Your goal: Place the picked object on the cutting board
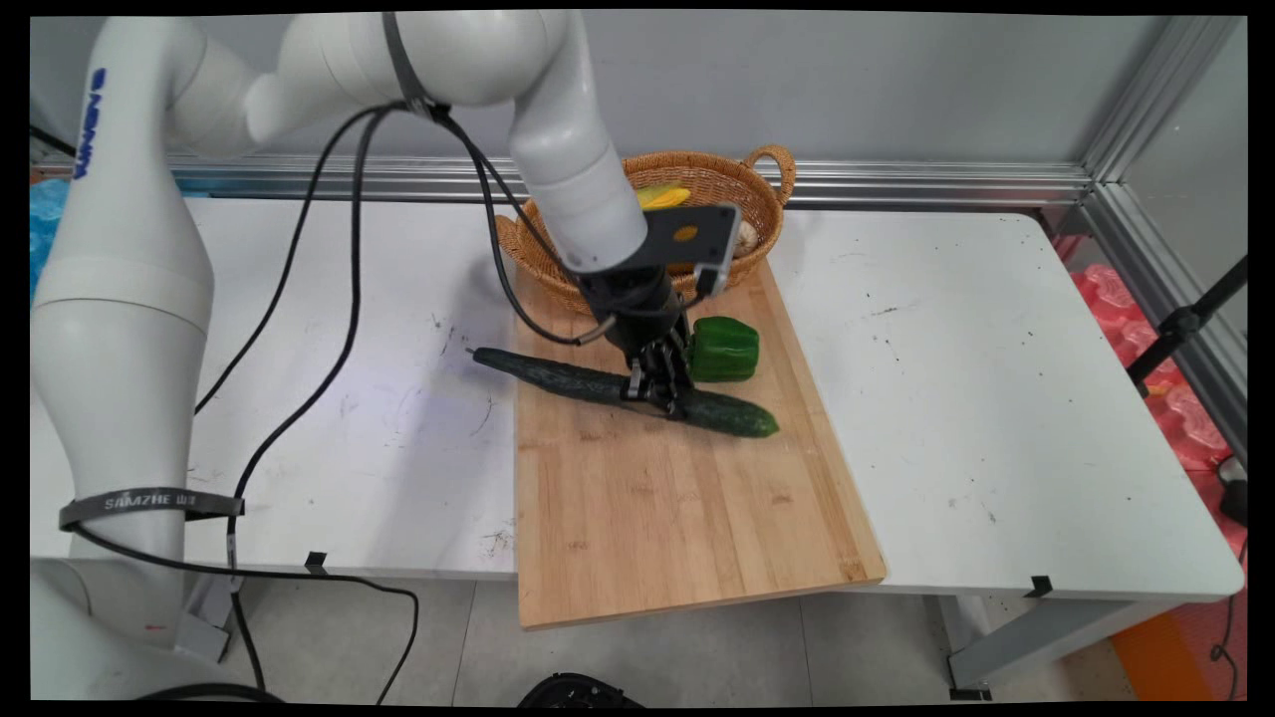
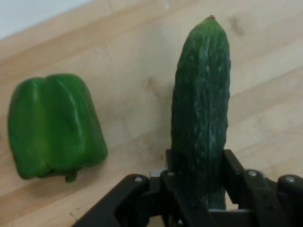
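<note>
The white counter (image 1: 996, 398) carries a wooden cutting board (image 1: 677, 508) that juts past its near edge. A wicker basket (image 1: 717, 184) sits at the board's far end. A cucumber (image 1: 558, 376) lies across the board, one end over the counter, pinched by the pincer (image 1: 659, 390). A green pepper (image 1: 724, 349) rests just beside.

One cucumber (image 1: 558, 376) is being seen. One green pepper (image 1: 724, 349) is being seen. One wooden board (image 1: 667, 498) is being seen. One basket (image 1: 697, 179) is being seen, with one yellow thing (image 1: 662, 195) being seen inside it.
</note>
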{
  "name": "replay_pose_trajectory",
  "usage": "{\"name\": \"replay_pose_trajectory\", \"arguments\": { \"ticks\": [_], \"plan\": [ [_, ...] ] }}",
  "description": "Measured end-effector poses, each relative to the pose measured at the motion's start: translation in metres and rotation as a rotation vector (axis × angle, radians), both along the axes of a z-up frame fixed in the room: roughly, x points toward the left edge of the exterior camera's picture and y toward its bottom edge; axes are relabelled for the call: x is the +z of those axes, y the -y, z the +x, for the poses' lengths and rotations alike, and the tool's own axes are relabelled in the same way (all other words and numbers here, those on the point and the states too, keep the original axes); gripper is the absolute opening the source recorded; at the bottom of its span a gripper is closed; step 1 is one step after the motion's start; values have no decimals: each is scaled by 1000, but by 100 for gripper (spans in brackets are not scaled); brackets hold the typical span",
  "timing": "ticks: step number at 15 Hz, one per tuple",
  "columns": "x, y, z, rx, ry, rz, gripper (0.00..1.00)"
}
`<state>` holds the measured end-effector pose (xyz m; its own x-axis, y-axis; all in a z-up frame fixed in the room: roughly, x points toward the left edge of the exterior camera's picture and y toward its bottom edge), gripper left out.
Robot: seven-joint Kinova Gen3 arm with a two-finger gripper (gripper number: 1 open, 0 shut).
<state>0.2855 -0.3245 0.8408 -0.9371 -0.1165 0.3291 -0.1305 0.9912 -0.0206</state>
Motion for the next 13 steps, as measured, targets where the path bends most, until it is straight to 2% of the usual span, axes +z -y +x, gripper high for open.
{"name": "replay_pose_trajectory", "arguments": {
  "ticks": [3, 6, 7, 13],
  "plan": [
    [-18, 3, -1, -26, 15, -6, 0],
    [-26, 4, -3, -41, 14, -11, 0],
    [-28, 4, -3, -48, 12, -14, 100],
    [-21, 3, -1, -50, -15, -22, 100]
  ]
}}
